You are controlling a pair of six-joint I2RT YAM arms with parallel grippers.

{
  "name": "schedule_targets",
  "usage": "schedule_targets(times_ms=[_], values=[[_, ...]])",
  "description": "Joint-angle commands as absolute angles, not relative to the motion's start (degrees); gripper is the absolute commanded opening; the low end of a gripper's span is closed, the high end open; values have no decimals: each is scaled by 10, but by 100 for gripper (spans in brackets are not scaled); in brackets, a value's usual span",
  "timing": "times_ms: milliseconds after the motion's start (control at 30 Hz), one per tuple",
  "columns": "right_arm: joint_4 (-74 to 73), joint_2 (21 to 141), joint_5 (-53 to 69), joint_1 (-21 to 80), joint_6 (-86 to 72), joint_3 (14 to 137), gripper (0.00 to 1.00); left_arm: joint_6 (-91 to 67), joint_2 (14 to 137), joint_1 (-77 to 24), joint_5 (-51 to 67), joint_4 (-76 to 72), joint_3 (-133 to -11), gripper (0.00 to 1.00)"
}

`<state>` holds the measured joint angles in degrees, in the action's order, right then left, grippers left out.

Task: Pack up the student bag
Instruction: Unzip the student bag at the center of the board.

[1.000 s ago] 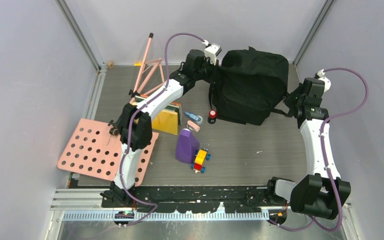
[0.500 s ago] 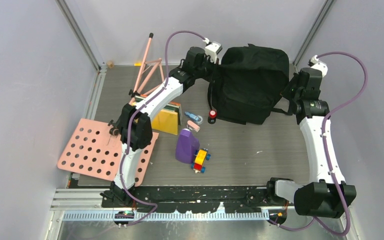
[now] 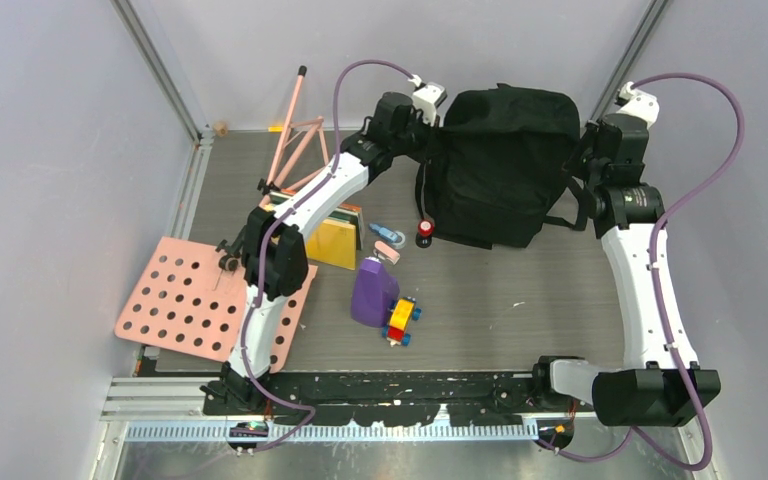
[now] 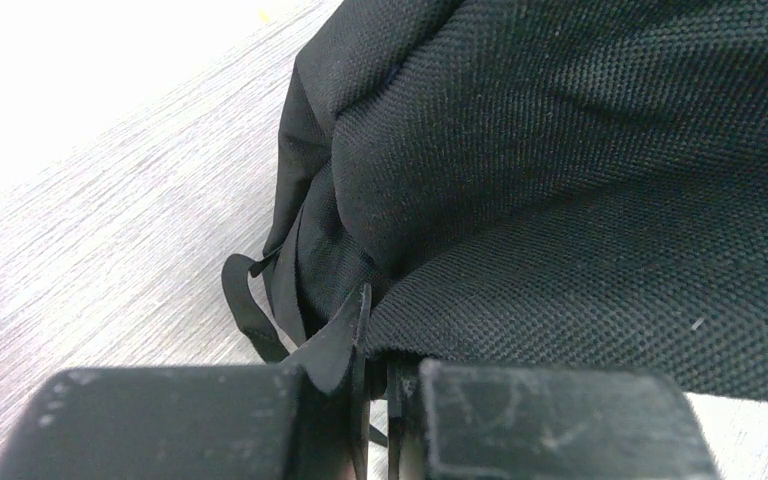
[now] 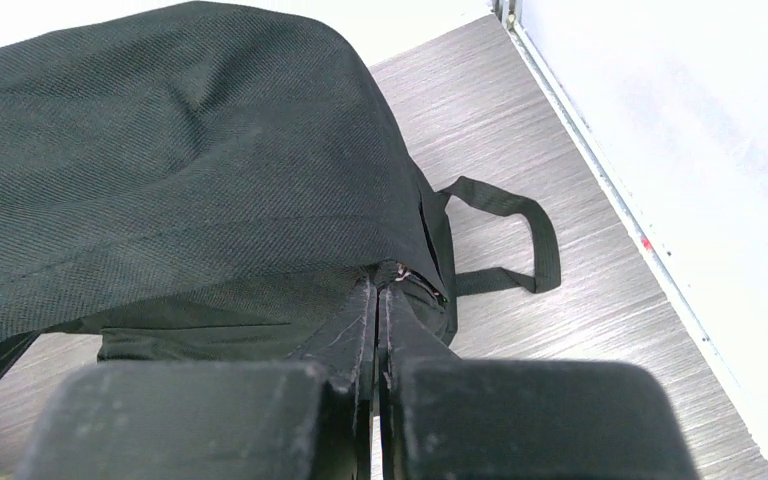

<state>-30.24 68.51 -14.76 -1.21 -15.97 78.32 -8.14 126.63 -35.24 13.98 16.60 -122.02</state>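
The left gripper (image 4: 378,352) is pinched nearly closed on a fold of black cloth, and that cloth belongs to the student bag (image 4: 560,150), which swells up right in front of its fingers. On the other side, the right gripper (image 5: 378,305) is closed tight too, its tips nipping the bag's edge where a bit of zip seems to show. A strap loop (image 5: 545,240) lies on the table just beyond and to the right of those tips.

From above, the two grippers hold the bag between them at the far end of the table, the left gripper (image 3: 430,142) on one flank and the right gripper (image 3: 580,160) on the other. The bag looks pulled upright between them.

The things to pack all lie back toward the arm bases from the left gripper. Nearest is a red-capped knob (image 3: 425,231), then a pink eraser (image 3: 387,251), a yellow book (image 3: 332,242), a purple bottle (image 3: 373,292) and a toy car (image 3: 401,320). A pink board (image 3: 185,305) lies farther off, beside the left arm's base.

Packing looks barely begun. The bag is gripped and being positioned or opened, I judge, but whether its mouth is open I cannot tell. Every loose item visible is outside it.
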Motion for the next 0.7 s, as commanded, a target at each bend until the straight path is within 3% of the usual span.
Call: schedule_targets(times_ms=[0, 667], values=[[-262, 690, -146, -5, -137, 826, 1, -58, 1266, -353, 133, 168, -1225, 0], [-214, 743, -161, 148, -67, 860, 1, -45, 1252, -365, 163, 170, -1227, 0]])
